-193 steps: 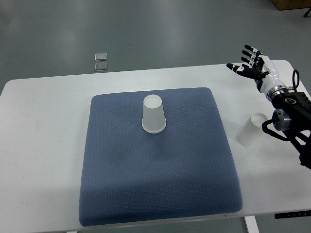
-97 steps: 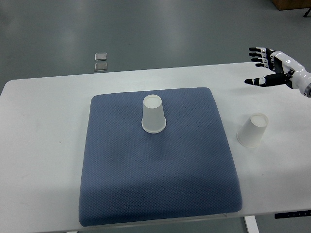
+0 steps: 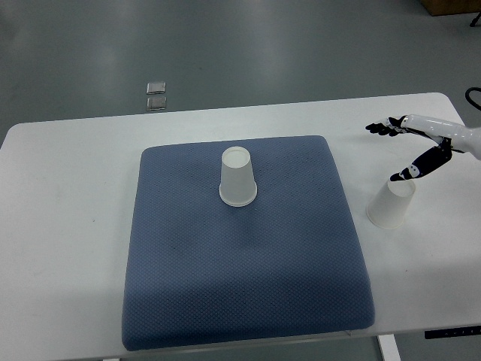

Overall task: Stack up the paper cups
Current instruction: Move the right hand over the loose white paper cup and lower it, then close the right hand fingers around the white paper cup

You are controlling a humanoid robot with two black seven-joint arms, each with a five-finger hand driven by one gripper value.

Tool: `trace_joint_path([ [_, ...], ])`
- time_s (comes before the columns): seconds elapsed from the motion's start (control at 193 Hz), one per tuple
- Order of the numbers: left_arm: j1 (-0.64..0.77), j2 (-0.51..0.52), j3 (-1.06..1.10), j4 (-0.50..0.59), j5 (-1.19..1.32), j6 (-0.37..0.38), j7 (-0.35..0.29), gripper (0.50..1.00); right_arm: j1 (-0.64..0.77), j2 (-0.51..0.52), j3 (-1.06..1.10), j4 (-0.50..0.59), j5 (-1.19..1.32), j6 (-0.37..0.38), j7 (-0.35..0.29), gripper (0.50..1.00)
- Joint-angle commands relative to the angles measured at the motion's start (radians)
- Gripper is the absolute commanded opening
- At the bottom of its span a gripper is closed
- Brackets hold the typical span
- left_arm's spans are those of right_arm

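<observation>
R hand (image 3: pixel 409 147) open over the cup at the table's right side — holding nothing.

Fingers (image 3: pixel 381 128) spread, thumb reaching down w/ its tip at the top edge of an upside-down paper cup (image 3: pixel 391 203), which sits just below the hand on bare white table (image 3: pixel 68 188). Second inverted cup (image 3: pixel 238 177) stands well to the hand's left, on the blue mat (image 3: pixel 248 278) — toward its far edge.
</observation>
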Motion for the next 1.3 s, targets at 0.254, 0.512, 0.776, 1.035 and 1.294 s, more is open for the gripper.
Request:
trace_joint_path([
  [0.254, 0.0, 0.0, 0.001, 0.0, 0.0, 0.0, 0.0, 1.0, 0.0, -0.018, -0.083, 0.003, -0.116, -0.007, 0.016, 0.911],
  [0.512, 0.0, 0.0, -0.001, 0.0, 0.0, 0.0, 0.0, 1.0, -0.008, -0.018, -0.105, -0.002, -0.179, -0.06, 0.016, 0.905],
  [0.776, 0.0, 0.0, 0.001, 0.0, 0.0, 0.0, 0.0, 1.0, -0.008, -0.017, -0.132, -0.028, -0.205, -0.091, 0.014, 0.879],
  [1.035, 0.0, 0.0, 0.001, 0.0, 0.0, 0.0, 0.0, 1.0, -0.006, -0.006, -0.163, -0.052, -0.211, -0.134, 0.016, 0.87],
  [1.294, 0.0, 0.0, -0.001, 0.0, 0.0, 0.0, 0.0, 1.0, -0.006, -0.003, -0.174, -0.054, -0.21, -0.148, 0.016, 0.858],
])
